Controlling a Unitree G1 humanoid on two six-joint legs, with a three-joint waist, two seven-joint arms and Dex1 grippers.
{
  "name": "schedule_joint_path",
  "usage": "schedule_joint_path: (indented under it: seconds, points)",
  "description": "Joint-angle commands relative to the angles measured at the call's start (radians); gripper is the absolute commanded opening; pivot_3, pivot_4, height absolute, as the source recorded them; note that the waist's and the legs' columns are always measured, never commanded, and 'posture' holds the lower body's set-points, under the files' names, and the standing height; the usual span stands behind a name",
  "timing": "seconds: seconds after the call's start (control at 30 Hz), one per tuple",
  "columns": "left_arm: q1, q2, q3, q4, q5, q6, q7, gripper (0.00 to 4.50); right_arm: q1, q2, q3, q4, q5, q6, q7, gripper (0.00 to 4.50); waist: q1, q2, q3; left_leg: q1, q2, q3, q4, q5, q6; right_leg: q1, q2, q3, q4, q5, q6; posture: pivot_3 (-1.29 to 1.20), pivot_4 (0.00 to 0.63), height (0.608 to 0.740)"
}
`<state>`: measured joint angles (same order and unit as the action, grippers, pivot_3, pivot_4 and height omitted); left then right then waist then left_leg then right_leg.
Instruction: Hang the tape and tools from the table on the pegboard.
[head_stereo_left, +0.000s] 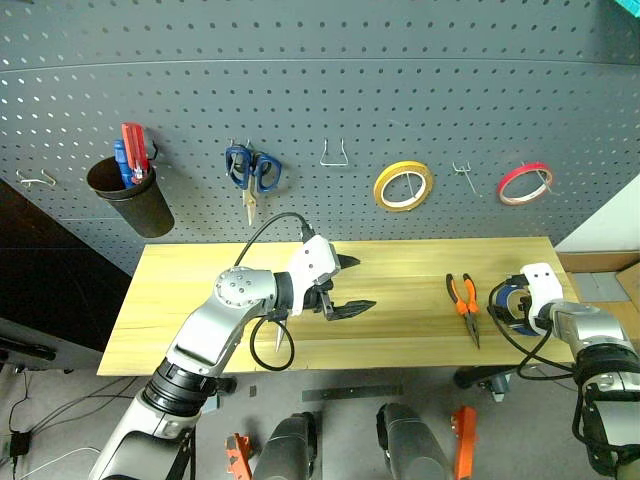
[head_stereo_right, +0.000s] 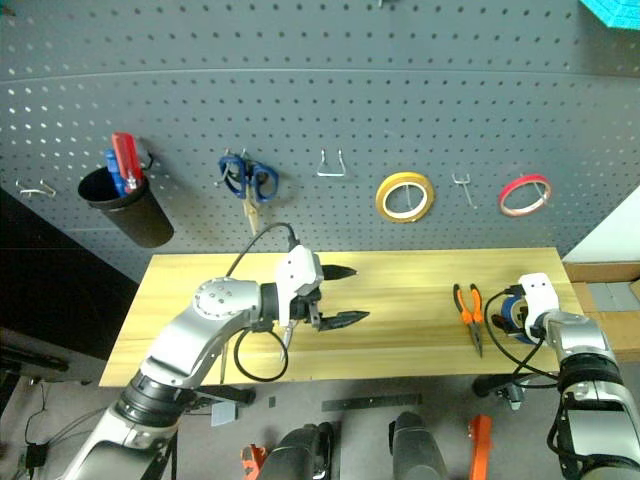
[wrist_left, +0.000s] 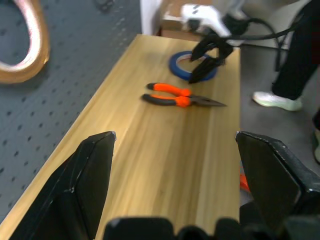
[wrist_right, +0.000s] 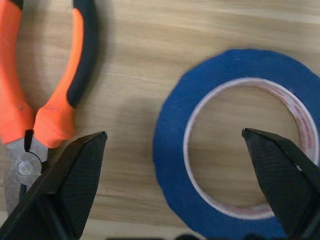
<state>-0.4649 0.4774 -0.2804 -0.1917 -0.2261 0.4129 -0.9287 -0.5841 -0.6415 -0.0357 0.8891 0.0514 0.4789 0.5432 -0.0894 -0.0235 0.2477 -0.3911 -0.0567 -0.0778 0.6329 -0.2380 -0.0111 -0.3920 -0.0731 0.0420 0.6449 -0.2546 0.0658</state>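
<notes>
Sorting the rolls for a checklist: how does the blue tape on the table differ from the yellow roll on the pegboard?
The blue tape lies flat on the table; the yellow roll hangs upright from a hook on the pegboard. The open right pincer is at the blue tape; nothing is near the yellow roll. Both are open rings.

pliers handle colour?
Orange with black, on the pliers; clearest in the right wrist view.

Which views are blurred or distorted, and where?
Left wrist view: the yellow roll on the pegboard is smeared, the pliers soft. Right wrist view: blue tape reasonably sharp. Left eye view: the pegboard's hole rows bow, as from a wide lens.
</notes>
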Motion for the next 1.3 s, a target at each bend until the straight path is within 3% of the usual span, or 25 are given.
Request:
schedule_joint_path:
  seconds: [0.03,0.13,0.37,0.5,0.67,0.77,0.9,1.0,1.13,1.3]
  points:
    - [-0.022,0.002,-0.015,-0.017,0.006,-0.029,-0.023,4.11,-0.044,0.0,0.031,0.102,-0.051,-0.061,0.005,4.5,0.0,0.0,0.0,0.0,0.0,0.0,0.0,0.0,0.0,0.0,0.0,0.0,0.0,0.0,0.0,-0.14,0.264,0.74]
    - [-0.026,0.004,-0.017,-0.015,0.011,-0.036,-0.032,4.14,-0.07,0.001,0.067,0.186,-0.089,-0.078,0.016,3.93,0.0,-0.002,0.001,0.0,0.0,-0.001,0.0,0.0,0.0,0.0,0.0,-0.001,0.0,0.0,0.0,-0.13,0.258,0.74]
    - [-0.02,0.008,-0.019,-0.02,0.02,-0.047,-0.036,4.14,-0.087,-0.004,0.113,0.301,-0.153,-0.115,0.027,1.63,0.003,-0.005,0.003,-0.001,0.0,-0.002,0.003,0.0,0.0,0.002,0.0,-0.002,0.0,0.0,0.001,-0.12,0.247,0.74]
    - [-0.011,0.0,-0.016,-0.034,0.021,-0.044,-0.026,4.14,-0.074,-0.009,0.108,0.303,-0.176,-0.167,-0.07,0.43,0.005,-0.006,0.003,-0.002,-0.001,-0.003,0.009,0.0,0.0,0.003,0.0,-0.002,0.0,0.001,0.002,-0.13,0.243,0.74]
    - [-0.008,-0.013,-0.018,-0.055,0.009,-0.024,-0.014,4.14,-0.021,-0.027,0.043,0.179,-0.131,-0.153,-0.116,0.39,0.005,-0.006,0.003,-0.003,-0.001,-0.003,0.012,-0.001,0.001,0.003,0.0,-0.002,0.0,0.002,0.003,-0.15,0.248,0.74]
    - [-0.009,-0.021,-0.018,-0.054,0.012,-0.031,-0.012,4.14,0.082,-0.054,0.013,-0.043,-0.11,-0.092,-0.089,0.39,0.005,-0.006,0.004,-0.004,-0.001,-0.003,0.011,-0.001,0.001,0.002,0.0,-0.002,0.0,0.002,0.003,-0.16,0.253,0.74]
    - [-0.019,-0.046,0.008,-0.055,0.001,-0.05,0.014,4.14,0.376,-0.099,-0.072,-0.726,-0.099,0.018,-0.092,0.39,0.004,-0.002,0.006,-0.01,-0.001,-0.003,0.011,-0.001,0.001,-0.005,-0.001,-0.001,0.002,0.002,0.003,-0.18,0.26,0.74]
    - [-0.029,-0.063,0.038,-0.044,-0.002,-0.061,0.044,4.14,0.505,-0.076,-0.09,-1.046,-0.126,0.086,-0.126,0.39,-0.008,-0.001,0.007,-0.015,-0.001,-0.001,0.012,-0.001,0.0,-0.013,-0.001,0.001,0.005,0.002,0.004,-0.2,0.266,0.74]
    - [-0.044,-0.092,0.087,-0.037,-0.021,-0.075,0.091,4.14,0.59,-0.003,-0.021,-1.38,-0.225,0.112,-0.221,0.39,-0.015,-0.002,0.008,-0.014,0.002,-0.002,0.012,-0.001,0.0,-0.013,0.002,0.0,0.005,0.001,0.005,-0.21,0.269,0.74]
    - [-0.05,-0.096,0.118,-0.027,-0.022,-0.084,0.116,4.14,0.57,0.063,0.109,-1.554,-0.361,0.058,-0.297,0.39,-0.016,-0.003,0.009,-0.014,0.001,-0.002,0.013,0.0,0.0,-0.013,0.001,0.001,0.005,0.0,0.01,-0.2,0.269,0.74]
